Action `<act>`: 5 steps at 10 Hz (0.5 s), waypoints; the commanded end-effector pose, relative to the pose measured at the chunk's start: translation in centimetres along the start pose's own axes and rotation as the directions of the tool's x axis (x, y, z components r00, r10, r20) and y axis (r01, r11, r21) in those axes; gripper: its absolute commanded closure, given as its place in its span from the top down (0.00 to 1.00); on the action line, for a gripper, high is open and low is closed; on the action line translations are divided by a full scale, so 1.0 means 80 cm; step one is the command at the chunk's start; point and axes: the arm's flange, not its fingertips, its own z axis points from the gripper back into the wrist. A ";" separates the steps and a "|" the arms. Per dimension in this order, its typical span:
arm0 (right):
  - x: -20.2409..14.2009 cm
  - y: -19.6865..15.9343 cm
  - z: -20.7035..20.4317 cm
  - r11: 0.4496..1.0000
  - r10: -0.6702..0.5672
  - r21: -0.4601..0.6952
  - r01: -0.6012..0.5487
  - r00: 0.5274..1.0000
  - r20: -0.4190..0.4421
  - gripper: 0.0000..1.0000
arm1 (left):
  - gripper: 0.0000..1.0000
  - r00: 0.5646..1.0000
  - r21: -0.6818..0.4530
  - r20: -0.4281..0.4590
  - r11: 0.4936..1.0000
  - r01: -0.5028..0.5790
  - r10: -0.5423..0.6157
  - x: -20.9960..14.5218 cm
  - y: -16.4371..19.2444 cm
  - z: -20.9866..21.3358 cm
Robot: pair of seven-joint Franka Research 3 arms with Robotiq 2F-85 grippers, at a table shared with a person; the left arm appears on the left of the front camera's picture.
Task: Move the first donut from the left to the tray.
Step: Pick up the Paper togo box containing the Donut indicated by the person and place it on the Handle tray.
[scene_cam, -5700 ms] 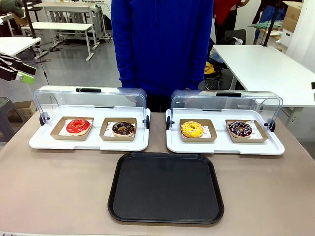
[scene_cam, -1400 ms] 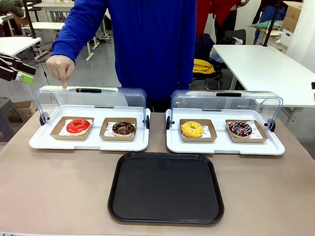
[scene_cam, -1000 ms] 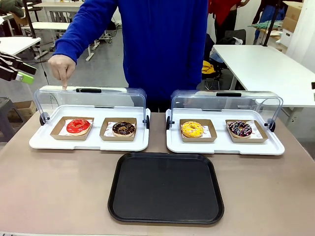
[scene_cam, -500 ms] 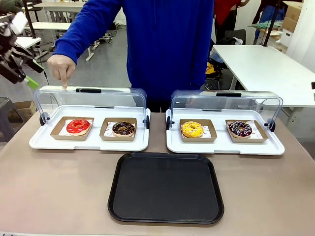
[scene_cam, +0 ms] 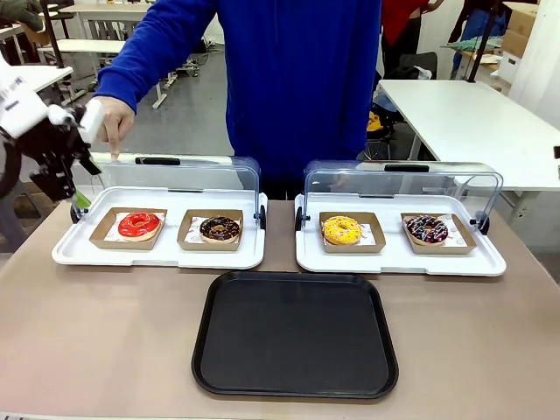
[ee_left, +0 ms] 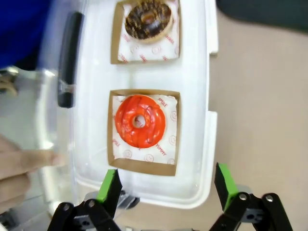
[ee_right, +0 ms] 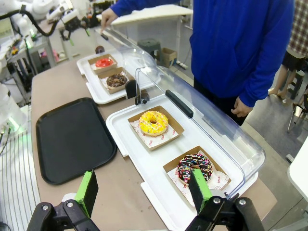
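The red-glazed donut (scene_cam: 139, 225) lies in its brown cardboard holder at the left end of the left white tray (scene_cam: 70, 254), under the raised clear lid. My left gripper (scene_cam: 75, 185) hovers open just off that tray's left end. In the left wrist view the red donut (ee_left: 139, 121) sits ahead of the left gripper (ee_left: 167, 186), beyond its spread green pads. The black tray (scene_cam: 295, 334) lies bare at the table's front middle. My right gripper (ee_right: 143, 190) hangs open over the table's right side, far from the red donut (ee_right: 104, 62).
A person in blue stands at the far side, one hand (scene_cam: 109, 122) pointing down on the left lid (scene_cam: 162, 175). A chocolate donut (scene_cam: 219, 229) shares the left tray. The right white tray (scene_cam: 398, 261) holds a yellow donut (scene_cam: 341, 229) and a sprinkled one (scene_cam: 427, 229).
My left arm has swung in from the far left and dropped toward the left end of the left white tray. The person's pointing hand has come down on the left lid.
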 end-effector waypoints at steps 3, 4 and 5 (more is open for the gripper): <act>0.002 -0.004 -0.001 1.000 0.026 -0.002 -0.026 0.999 0.028 1.00 | 1.00 0.994 0.058 -0.106 0.998 0.015 -0.009 0.003 0.002 -0.070; 0.002 -0.004 -0.001 1.000 0.026 -0.002 -0.026 0.999 0.028 1.00 | 1.00 0.992 0.043 -0.124 0.999 0.019 -0.013 0.004 0.003 -0.082; 0.002 -0.004 -0.001 1.000 0.026 -0.002 -0.026 0.999 0.028 1.00 | 1.00 0.990 0.021 -0.137 1.000 0.020 -0.016 0.004 0.002 -0.087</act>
